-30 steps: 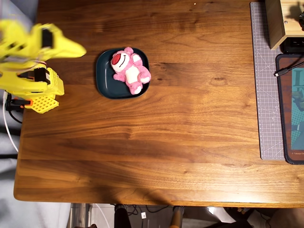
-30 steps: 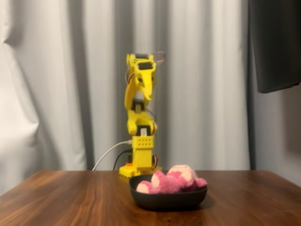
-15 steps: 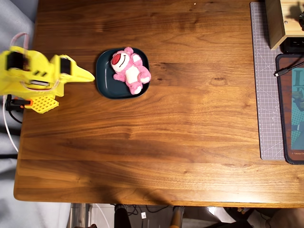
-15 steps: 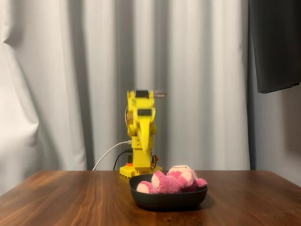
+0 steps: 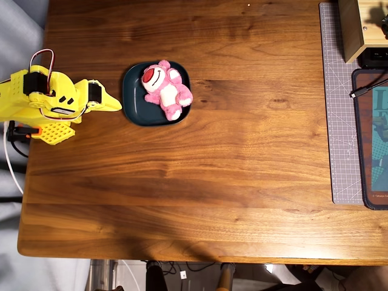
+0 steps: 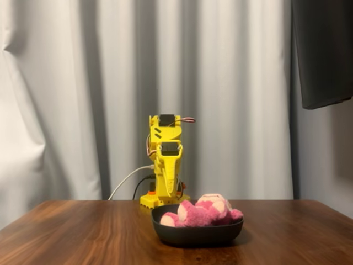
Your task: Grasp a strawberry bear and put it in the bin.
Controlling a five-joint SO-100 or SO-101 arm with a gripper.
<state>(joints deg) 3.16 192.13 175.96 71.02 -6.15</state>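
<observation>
The pink strawberry bear [image 5: 164, 88] lies on its back inside the dark teal bin [image 5: 134, 97], head toward the table's far edge, one leg resting on the rim. From the fixed view the strawberry bear [image 6: 201, 212] pokes above the bin's wall [image 6: 196, 234]. My yellow gripper [image 5: 115, 106] is folded back over the arm's base, its tip just left of the bin and clear of it. In the fixed view the gripper [image 6: 167, 190] points down behind the bin. Its jaws are shut with nothing between them.
The arm's base [image 5: 48, 128] sits at the wooden table's left edge with a white cable [image 5: 12, 163] trailing off. A grey cutting mat [image 5: 339, 109], a dark mouse pad [image 5: 371, 139] and a light wooden box [image 5: 357, 27] line the right side.
The arm has folded down from an upright pose to a low rest pose over its base, gripper tip settling beside the bin. Bear and bin have not moved.
</observation>
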